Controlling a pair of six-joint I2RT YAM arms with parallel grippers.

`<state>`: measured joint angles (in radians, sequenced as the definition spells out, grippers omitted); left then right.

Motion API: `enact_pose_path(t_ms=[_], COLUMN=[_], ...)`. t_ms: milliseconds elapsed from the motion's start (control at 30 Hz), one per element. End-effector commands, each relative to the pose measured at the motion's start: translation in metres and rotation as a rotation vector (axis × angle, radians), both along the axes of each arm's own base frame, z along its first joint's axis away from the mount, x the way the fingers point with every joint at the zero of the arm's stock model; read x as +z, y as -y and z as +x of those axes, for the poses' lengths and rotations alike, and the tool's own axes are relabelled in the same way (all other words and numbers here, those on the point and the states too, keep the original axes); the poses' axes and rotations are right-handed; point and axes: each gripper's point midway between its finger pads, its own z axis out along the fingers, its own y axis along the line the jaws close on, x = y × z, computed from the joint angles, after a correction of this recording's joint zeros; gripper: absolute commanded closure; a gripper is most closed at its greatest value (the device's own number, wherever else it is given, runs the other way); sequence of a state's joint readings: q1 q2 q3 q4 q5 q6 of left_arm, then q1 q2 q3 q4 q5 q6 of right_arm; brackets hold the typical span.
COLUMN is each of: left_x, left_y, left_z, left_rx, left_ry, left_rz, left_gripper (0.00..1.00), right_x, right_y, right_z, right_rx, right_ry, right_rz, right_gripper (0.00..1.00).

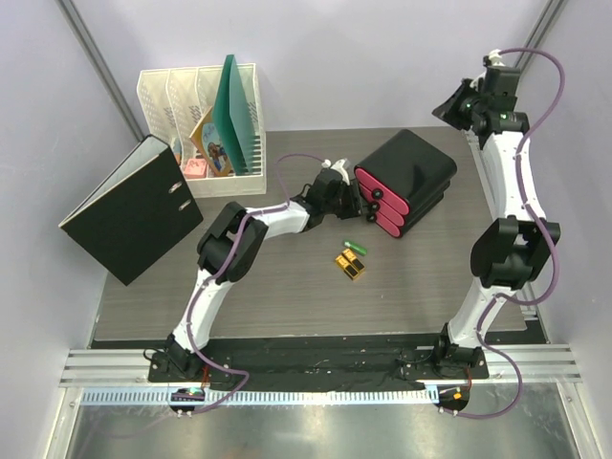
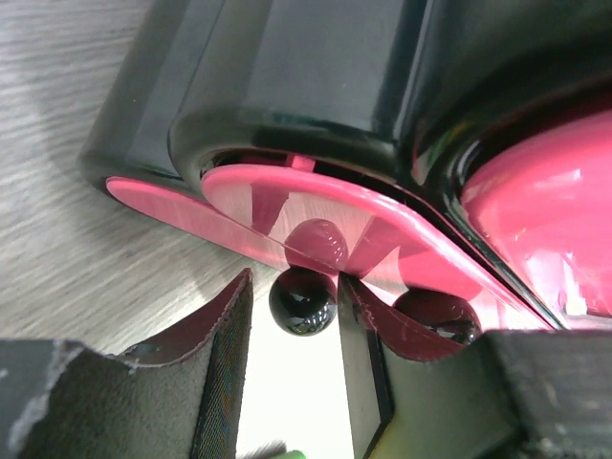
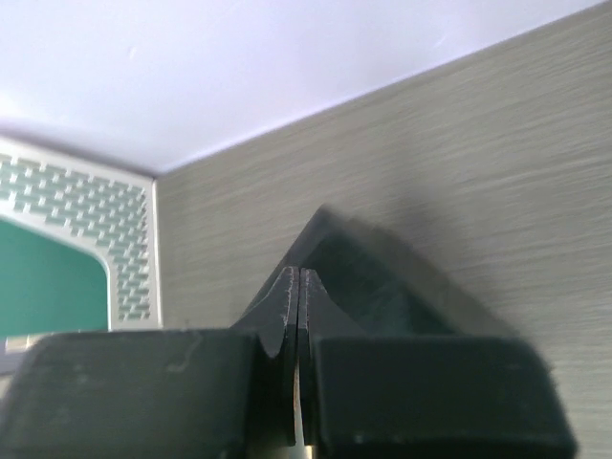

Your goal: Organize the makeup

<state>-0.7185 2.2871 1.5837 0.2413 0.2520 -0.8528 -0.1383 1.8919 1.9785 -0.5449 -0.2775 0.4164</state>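
Straddling glossy round drawer knob (image 2: 301, 299): left end effector (image 2: 295, 285) parted | right end effector (image 3: 299, 287) pressed closed

Black box (image 1: 418, 164), pink drawers (image 1: 376, 205), green tube (image 1: 355, 246)

One drawer box (image 1: 406, 180), one green tube (image 1: 356, 246), one gold case (image 1: 350, 265), one binder (image 1: 131, 208)

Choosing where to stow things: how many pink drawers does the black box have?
3 glossy pink drawers, stacked on the front of the black rounded box: top drawer, middle drawer, bottom drawer. None appears hidden.
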Motion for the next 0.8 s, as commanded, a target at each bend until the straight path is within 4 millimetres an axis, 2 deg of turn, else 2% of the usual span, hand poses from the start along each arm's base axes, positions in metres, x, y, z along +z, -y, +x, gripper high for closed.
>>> enact_pose_path(t_ms=[0, 67, 100, 167, 200, 267, 300, 333, 367, 400, 467, 533, 567, 600, 633, 667, 767], left_x=[0.033, 0.031, 0.027, 0.03, 0.023, 0.037, 0.033, 0.044, 0.045, 0.043, 0.045, 0.039, 0.027, 0.028, 0.026, 0.011, 0.005], left_y=[0.018, 0.013, 0.006, -0.005, -0.014, -0.025, -0.037, -0.04, -0.042, -0.046, -0.044, -0.042, -0.038, -0.033, -0.029, -0.027, -0.02], left_z=[0.02, 0.022, 0.021, 0.025, 0.022, 0.026, 0.028, 0.027, 0.026, 0.023, 0.015, 0.01, 0.005, 0.005, 0.004, 0.003, 0.002], left_rx=[0.006, 0.023, 0.039, 0.064, 0.076, 0.104, 0.122, 0.124, 0.128, 0.125, 0.104, 0.111, 0.098, 0.107, 0.105, 0.113, 0.125], left_ry=[0.079, 0.074, 0.073, 0.083, 0.073, 0.096, 0.088, 0.098, 0.086, 0.069, 0.03, -0.044, -0.1, -0.146, -0.174, -0.218, -0.29], left_rz=[-0.073, -0.055, -0.039, -0.051, -0.037, -0.049, -0.04, -0.053, -0.063, -0.066, -0.09, -0.138, -0.152, -0.201, -0.23, -0.241, -0.317], left_gripper=[0.59, 0.58, 0.58, 0.56, 0.55, 0.51, 0.5, 0.49, 0.49, 0.49, 0.5, 0.5, 0.5, 0.5, 0.51, 0.52, 0.54], right_x=[0.003, -0.008, -0.02, -0.027, -0.042, -0.055, -0.072, -0.081, -0.088, -0.106, -0.12, -0.135, -0.138, -0.144, -0.147, -0.149, -0.151], right_y=[-0.04, -0.045, -0.047, -0.044, -0.041, -0.036, -0.033, -0.032, -0.03, -0.028, -0.029, -0.031, -0.033, -0.035, -0.035, -0.036, -0.037], right_z=[-0.019, -0.027, -0.031, -0.038, -0.042, -0.049, -0.055, -0.059, -0.062, -0.07, -0.075, -0.083, -0.085, -0.087, -0.088, -0.089, -0.091], right_rx=[0.086, 0.093, 0.094, 0.083, 0.068, 0.045, 0.033, 0.032, 0.026, 0.018, 0.025, 0.031, 0.039, 0.044, 0.046, 0.053, 0.061], right_ry=[0.005, -0.021, -0.048, -0.066, -0.098, -0.131, -0.171, -0.19, -0.207, -0.249, -0.272, -0.303, -0.309, -0.32, -0.328, -0.33, -0.335], right_rz=[0.011, 0.001, 0.001, -0.008, -0.022, -0.039, -0.051, -0.062, -0.069, -0.076, -0.078, -0.066, -0.061, -0.06, -0.058, -0.058, -0.057], right_gripper=[0.99, 0.99, 0.99, 0.99, 0.99, 0.99, 0.99, 0.99, 0.99, 0.99, 0.99, 0.99, 0.99, 0.99, 0.99, 0.99, 0.99])
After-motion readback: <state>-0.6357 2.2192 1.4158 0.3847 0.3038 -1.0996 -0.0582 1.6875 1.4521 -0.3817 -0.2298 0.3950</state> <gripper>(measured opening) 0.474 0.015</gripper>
